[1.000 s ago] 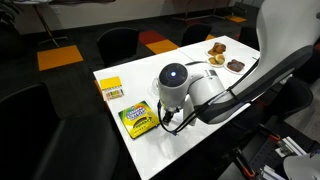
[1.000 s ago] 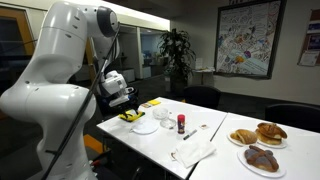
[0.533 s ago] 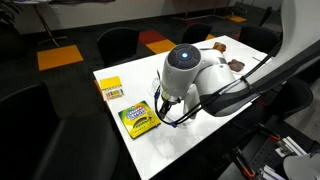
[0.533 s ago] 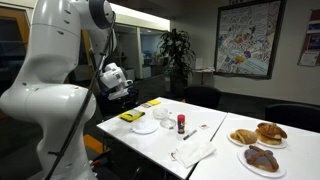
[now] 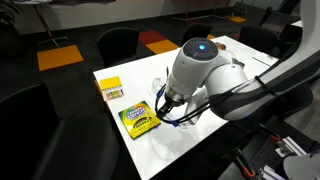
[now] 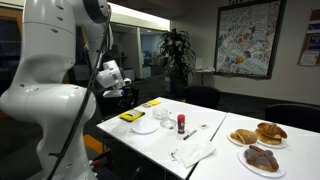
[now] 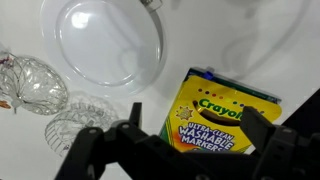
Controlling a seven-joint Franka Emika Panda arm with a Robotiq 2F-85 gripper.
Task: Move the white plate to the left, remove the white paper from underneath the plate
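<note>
The white plate (image 7: 108, 42) lies flat and bare on the white table, at the upper left of the wrist view. It also shows in an exterior view (image 6: 145, 126), next to the Crayola marker box (image 6: 131, 116). I cannot make out the white paper against the tabletop. My gripper (image 7: 198, 125) is open and empty. It hangs above the marker box (image 7: 222, 118), beside the plate and well clear of the table (image 6: 122, 91). In an exterior view my arm hides the plate.
Two clear glass bowls (image 7: 30, 85) (image 7: 80, 125) stand close by the plate. A yellow box (image 5: 111, 88) lies at the table's far edge. A red-capped bottle (image 6: 181, 123), a crumpled white napkin (image 6: 193, 152) and pastry plates (image 6: 262, 158) lie further along.
My arm has lifted and the gripper has risen above the marker box. The plate, box and bowls have not moved.
</note>
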